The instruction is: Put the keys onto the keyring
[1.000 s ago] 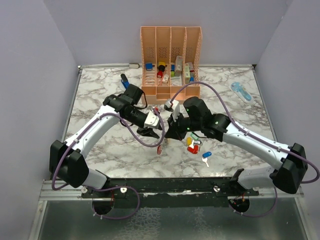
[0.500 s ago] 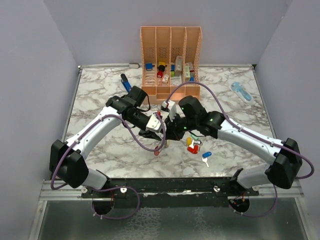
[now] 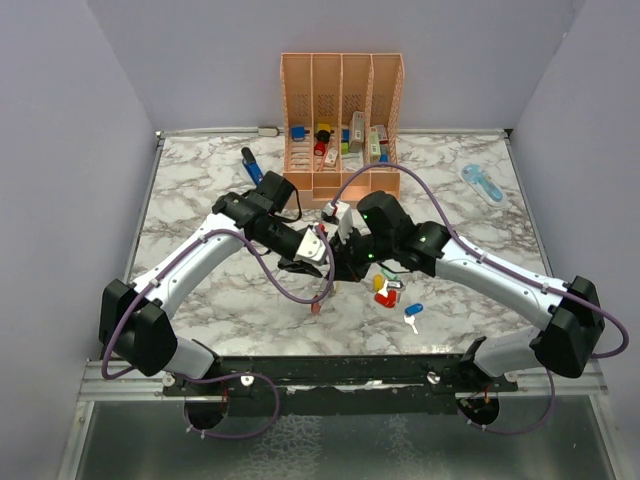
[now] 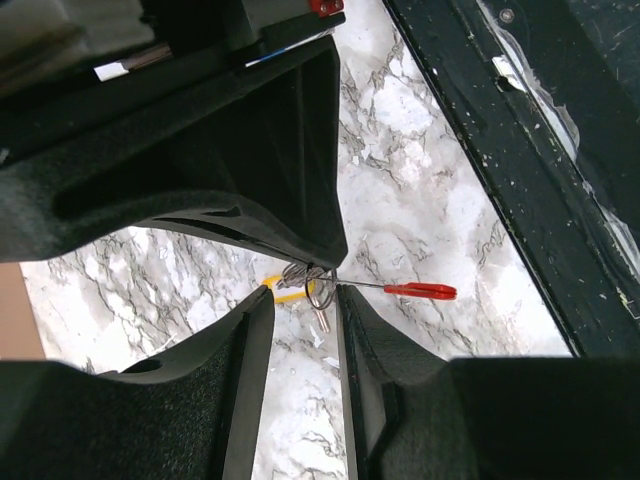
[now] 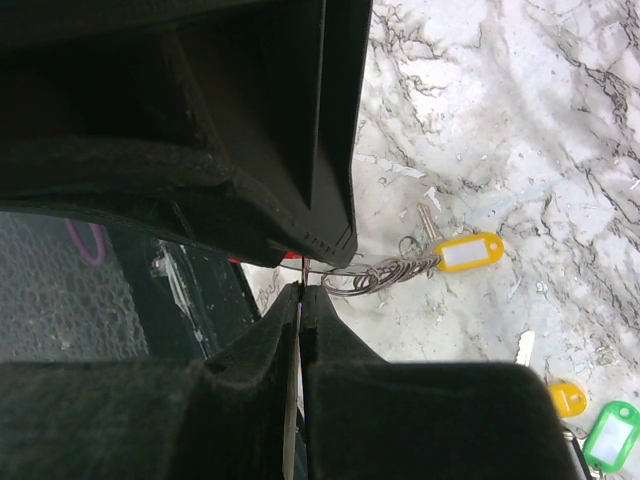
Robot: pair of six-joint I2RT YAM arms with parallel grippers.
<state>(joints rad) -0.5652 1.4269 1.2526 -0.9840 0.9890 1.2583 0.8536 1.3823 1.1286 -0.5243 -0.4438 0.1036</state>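
The right gripper (image 5: pixel 301 292) has its jaws pressed flat together on the thin silvery metal keyring (image 5: pixel 378 272), pinching the wire right at the tips, same as a second ago. What's changed is the left gripper (image 4: pixel 303 308). Over the last second it slid in toward the right one and its jaws narrowed. They're still apart, sitting either side of the ring, and honestly they don't look like they're pinching anything yet. A key's red plastic tag (image 4: pixel 420 291) dangles a bit lower over the white marble bench (image 3: pixel 190 200) than it did.

One small key with a yellow plastic tag (image 5: pixel 467 251) looks to be threaded on already. The rest of the small coloured-tag keys (image 3: pixel 388 288) lie in a loose bunch on the bench just right of the jaws. It reads like the left side is lining up to steady or spread the keyring so the next key can go on.

Pose-wise, both arms reach in from their corners and meet nose to nose mid-bench, elbows out wide, just in front of the tall orange slotted rack (image 3: pixel 340 120).
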